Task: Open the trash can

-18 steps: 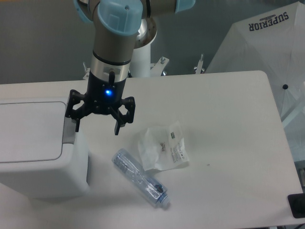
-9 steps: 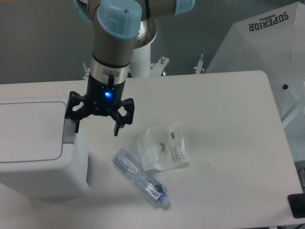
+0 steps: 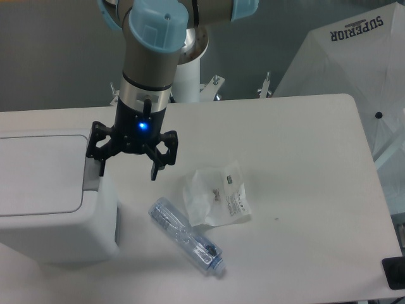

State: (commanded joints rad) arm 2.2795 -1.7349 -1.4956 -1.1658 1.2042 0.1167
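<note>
The trash can (image 3: 44,196) stands at the left edge of the surface (image 3: 297,158), and its left part is cut off by the picture border. Its flat lid is down, and the grey tab (image 3: 93,174) on the right side of the lid is partly hidden behind one finger (image 3: 101,163) of the hand (image 3: 127,171). The hand hangs over the right rim of the trash can with its fingers spread wide and nothing between them; a small blue light shines on its body. If the left finger touches the tab, I cannot tell from this view.

Near the middle of the surface lies a clear plastic bag (image 3: 217,195) with a white label, but the print on it is too small to read. Just beside it, toward the front edge, lies an empty clear bottle (image 3: 185,235) on its side; its cap end points to the front edge.

Behind the far right corner stands a white umbrella (image 3: 351,57), cut off at the right, and it carries the word "SUPERIOR". At the front right corner a dark object (image 3: 393,273) is mostly out of the picture.
</note>
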